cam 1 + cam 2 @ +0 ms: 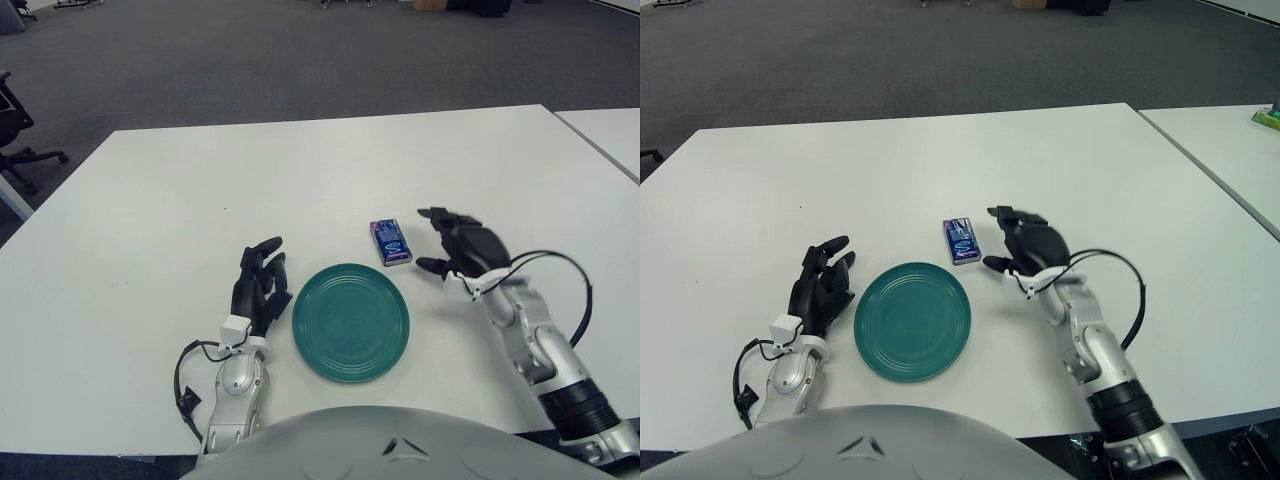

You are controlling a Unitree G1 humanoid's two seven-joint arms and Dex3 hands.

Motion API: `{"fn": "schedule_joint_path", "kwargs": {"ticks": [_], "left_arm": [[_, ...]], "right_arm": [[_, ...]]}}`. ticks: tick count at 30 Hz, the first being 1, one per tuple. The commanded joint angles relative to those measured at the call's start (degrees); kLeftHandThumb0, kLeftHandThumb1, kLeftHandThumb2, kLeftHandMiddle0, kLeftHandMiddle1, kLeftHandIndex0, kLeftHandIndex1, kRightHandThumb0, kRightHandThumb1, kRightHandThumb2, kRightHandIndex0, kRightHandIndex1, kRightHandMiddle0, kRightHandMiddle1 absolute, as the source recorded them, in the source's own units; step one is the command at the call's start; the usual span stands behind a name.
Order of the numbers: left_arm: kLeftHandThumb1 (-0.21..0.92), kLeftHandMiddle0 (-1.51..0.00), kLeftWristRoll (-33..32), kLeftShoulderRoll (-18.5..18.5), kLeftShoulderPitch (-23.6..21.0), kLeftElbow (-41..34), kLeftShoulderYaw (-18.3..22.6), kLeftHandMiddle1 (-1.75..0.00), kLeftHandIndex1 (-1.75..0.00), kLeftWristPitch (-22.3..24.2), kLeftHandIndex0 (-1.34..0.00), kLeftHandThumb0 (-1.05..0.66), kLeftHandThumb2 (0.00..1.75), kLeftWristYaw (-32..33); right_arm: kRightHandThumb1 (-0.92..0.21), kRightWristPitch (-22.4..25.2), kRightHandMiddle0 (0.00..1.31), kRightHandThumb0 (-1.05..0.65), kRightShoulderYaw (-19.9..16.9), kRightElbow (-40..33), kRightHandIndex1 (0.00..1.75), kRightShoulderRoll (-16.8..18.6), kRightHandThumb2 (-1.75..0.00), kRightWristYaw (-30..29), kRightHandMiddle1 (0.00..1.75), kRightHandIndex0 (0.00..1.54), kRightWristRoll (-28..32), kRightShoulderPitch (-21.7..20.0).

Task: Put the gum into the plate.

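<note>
A small blue pack of gum lies flat on the white table, just beyond the right rim of a teal plate. The plate holds nothing. My right hand hovers just right of the gum, raised off the table, fingers spread and holding nothing, with a small gap to the pack. My left hand shows to the left of the plate, fingers relaxed and holding nothing.
The white table stretches far to the back and left. A second white table stands at the right with a gap between. An office chair is off the far left edge. Grey carpet lies beyond.
</note>
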Motion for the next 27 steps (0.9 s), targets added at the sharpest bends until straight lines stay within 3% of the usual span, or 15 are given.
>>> {"fn": "schedule_joint_path", "kwargs": {"ticks": [1, 5, 13, 27], "left_arm": [[0.92, -0.40, -0.45, -0.87, -0.92, 0.85, 0.04, -0.50, -1.00, -1.57, -0.25, -0.70, 0.68, -0.30], [0.92, -0.40, -0.32, -0.98, -1.15, 1.59, -0.04, -0.49, -0.99, -3.00, -0.24, -0.72, 0.69, -0.19], [0.92, -0.39, -0.31, -0.81, -1.68, 2.75, -0.17, -0.47, -0.97, -4.09, -0.20, -0.74, 0.71, -0.50], [0.92, -0.36, -1.75, -0.37, -3.41, 6.43, 0.66, -0.40, -0.96, -6.08, -0.12, -0.74, 0.70, -2.29]], "right_arm": [[-0.92, 0.95, 0.00, -0.96, 1.89, -3.98, 0.01, -1.12, -0.51, 7.23, 0.37, 0.11, -2.14, -2.32], [-0.92, 0.53, 0.00, -0.96, 2.53, -5.63, 0.01, -2.62, -0.55, 13.00, 0.25, 0.07, -2.69, -3.85], [-0.92, -4.01, 0.00, -0.98, 3.27, -3.72, 0.00, -5.65, -0.61, 18.05, 0.05, 0.04, -1.84, -7.31], [-0.92, -10.52, 0.00, -1.04, 1.35, -2.57, 0.00, -11.02, -0.62, 25.53, 0.00, 0.00, 3.64, -14.39]]}}
